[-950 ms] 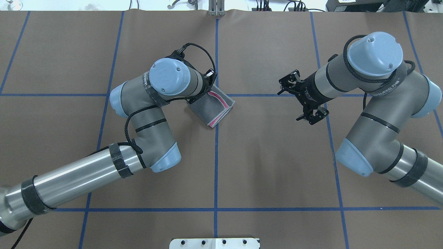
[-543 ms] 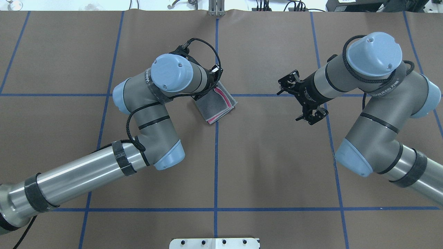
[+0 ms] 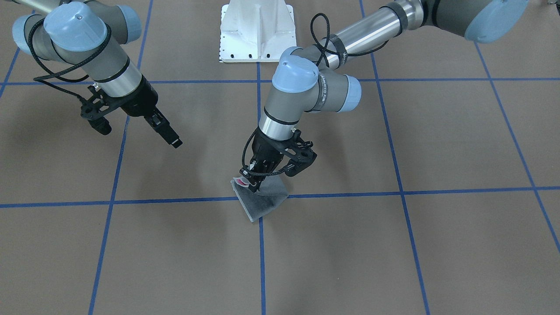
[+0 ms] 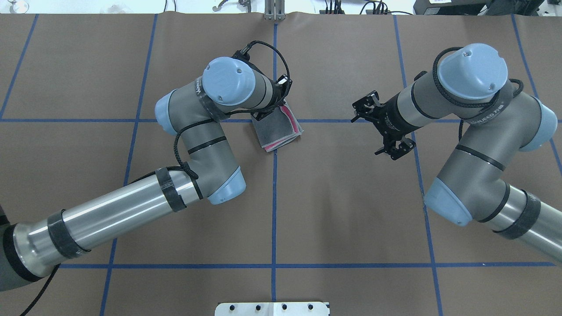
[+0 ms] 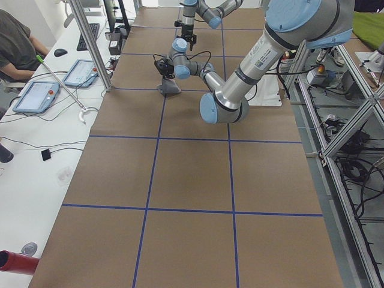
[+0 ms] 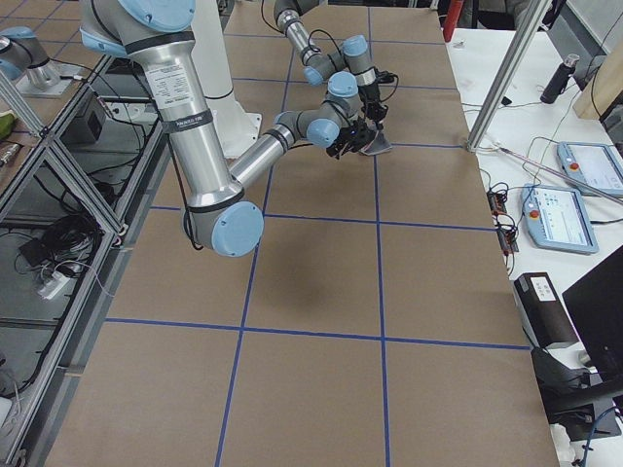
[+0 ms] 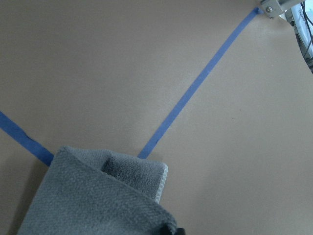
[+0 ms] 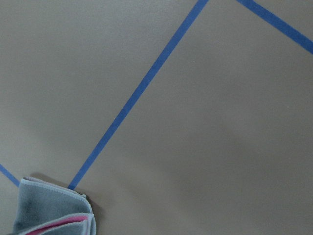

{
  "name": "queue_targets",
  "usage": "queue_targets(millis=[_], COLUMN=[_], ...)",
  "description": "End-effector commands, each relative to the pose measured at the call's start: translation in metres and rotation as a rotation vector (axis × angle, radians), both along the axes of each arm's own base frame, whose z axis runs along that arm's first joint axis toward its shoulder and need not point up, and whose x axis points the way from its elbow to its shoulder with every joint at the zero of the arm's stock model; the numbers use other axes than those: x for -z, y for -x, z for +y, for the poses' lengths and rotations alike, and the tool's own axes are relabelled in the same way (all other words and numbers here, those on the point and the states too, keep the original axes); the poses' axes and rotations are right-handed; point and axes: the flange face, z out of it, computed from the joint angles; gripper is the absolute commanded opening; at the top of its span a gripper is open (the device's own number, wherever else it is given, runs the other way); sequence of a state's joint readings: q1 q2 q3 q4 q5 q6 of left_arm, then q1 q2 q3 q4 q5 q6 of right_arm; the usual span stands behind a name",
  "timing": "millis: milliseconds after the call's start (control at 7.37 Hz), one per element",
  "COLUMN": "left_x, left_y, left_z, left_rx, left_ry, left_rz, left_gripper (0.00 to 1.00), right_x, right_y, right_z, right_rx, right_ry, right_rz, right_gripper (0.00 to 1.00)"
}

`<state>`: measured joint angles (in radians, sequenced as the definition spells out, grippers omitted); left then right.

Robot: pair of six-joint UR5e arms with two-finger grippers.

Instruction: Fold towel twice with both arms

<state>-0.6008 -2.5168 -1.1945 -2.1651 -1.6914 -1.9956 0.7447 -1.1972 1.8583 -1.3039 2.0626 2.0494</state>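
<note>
Now: left claw (image 3: pixel 255 178) pinched on towel (image 4: pixel 279 131) corner — folded bundle on counter (image 4: pixel 351 197) at tape (image 4: pixel 275 197) crossing. Right claw (image 4: pixel 381 128) wide, empty, well apart. Risk — unpinned layers splay, drag skews fold.

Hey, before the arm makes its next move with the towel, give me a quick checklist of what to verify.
1. Left tool shut on a corner of the towel: ok.
2. Right tool open and apart from the towel: ok.
3. Towel lying flat on the table: not ok, the held corner is raised.
4. Folded edges lined up: not ok, pink layers peek out along one side in the overhead view.
5. How many layers the left tool pinches: cannot tell.
</note>
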Motion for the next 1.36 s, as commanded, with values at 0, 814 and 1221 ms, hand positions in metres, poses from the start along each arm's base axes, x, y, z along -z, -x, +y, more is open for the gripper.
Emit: queue_targets(millis=[0,814,1221], left_x=[0.004,0.001,0.016], left_y=[-0.006,-0.023,0.007], left_z=[-0.005,-0.032,-0.056], left_rx=[0.001,0.020,0.044], left_ry=[0.005,-0.007,-0.023], left_rz=[-0.004,0.022,0.069], left_gripper=[0.00,1.00,1.00], right_x=[-0.003,-0.020,-0.028], right_y=[0.003,-0.008,-0.006], right_z=[0.000,-0.001,-0.003], right_rx=[0.002,-0.002,0.008], right_ry=[0.003,0.017,-0.004], right_rz=[0.005,0.020,0.043], right_gripper=[1.00,1.00,1.00])
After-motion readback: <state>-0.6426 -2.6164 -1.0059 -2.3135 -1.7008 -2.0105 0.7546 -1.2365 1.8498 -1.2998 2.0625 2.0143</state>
